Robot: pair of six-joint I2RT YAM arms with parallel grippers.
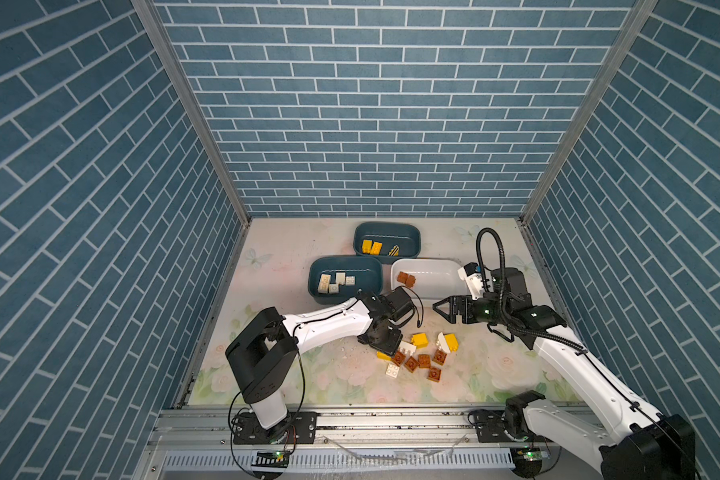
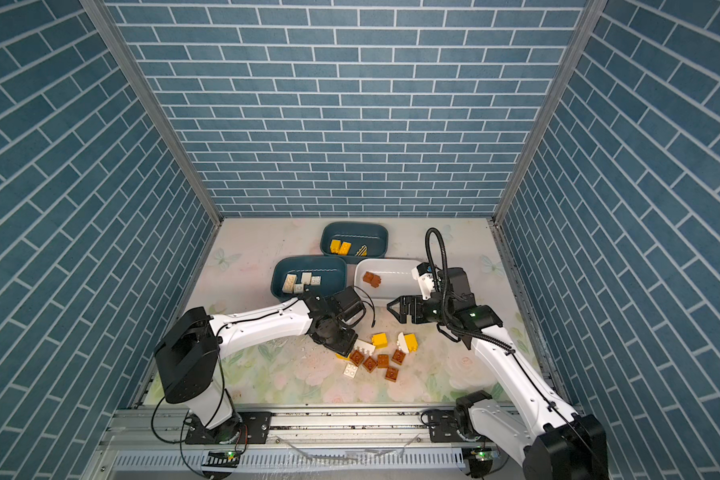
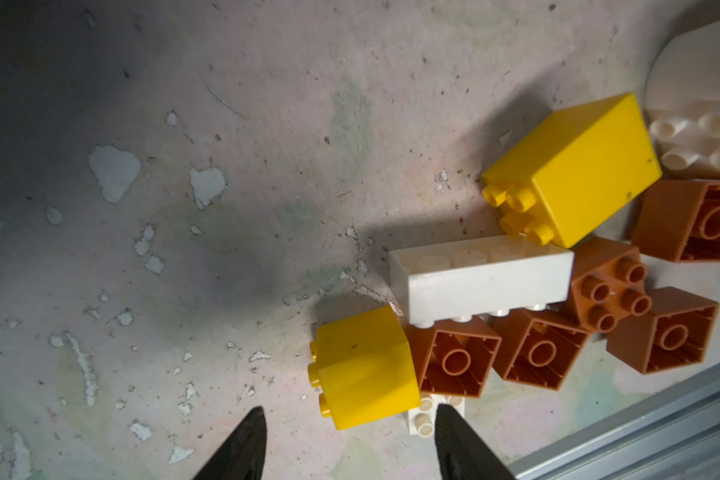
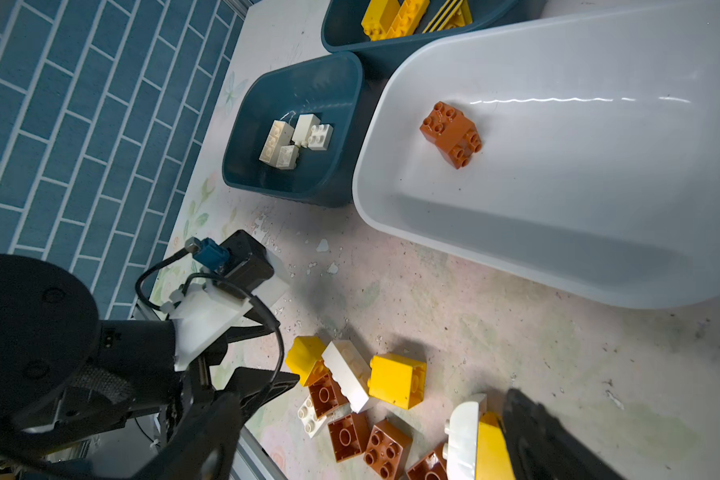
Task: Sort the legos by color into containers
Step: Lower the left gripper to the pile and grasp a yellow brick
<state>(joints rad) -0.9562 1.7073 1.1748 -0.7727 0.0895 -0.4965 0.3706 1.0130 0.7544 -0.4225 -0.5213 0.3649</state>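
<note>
since the left pincer (image 3: 350, 411) stands open and empty just short of the small yellow lego (image 3: 364, 368) on the table (image 3: 184, 124), it should straddle that squarely, clear of the touching brown lego (image 3: 454, 357); the right pincer (image 1: 440, 309) hangs open.

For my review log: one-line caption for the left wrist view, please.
Open left pincer poised at a yellow brick on the edge of the unsorted legos.

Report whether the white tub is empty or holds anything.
Not empty. The white tub holds brown bricks, apparently two, lying together near one end; the rest of its floor is bare.
</note>
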